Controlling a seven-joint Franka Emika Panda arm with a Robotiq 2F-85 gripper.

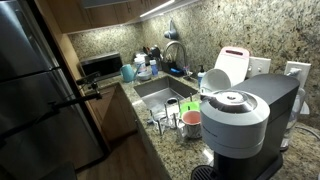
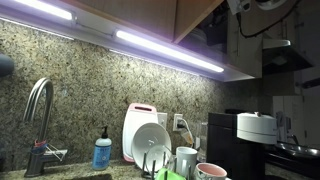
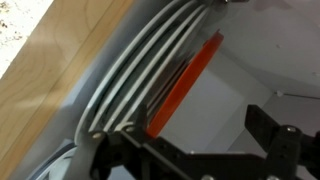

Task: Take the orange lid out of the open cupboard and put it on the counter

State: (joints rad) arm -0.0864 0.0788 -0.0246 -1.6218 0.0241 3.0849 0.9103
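While the arm (image 2: 258, 5) reaches up high at the upper cupboard in an exterior view, the wrist view shows the gripper (image 3: 190, 155) with fingers spread wide, nothing pinched. The orange lid (image 3: 186, 85) lies inside the cupboard, on top of stacked white plates (image 3: 140, 70), ahead of the gripper, not on the counter (image 1: 165, 152).
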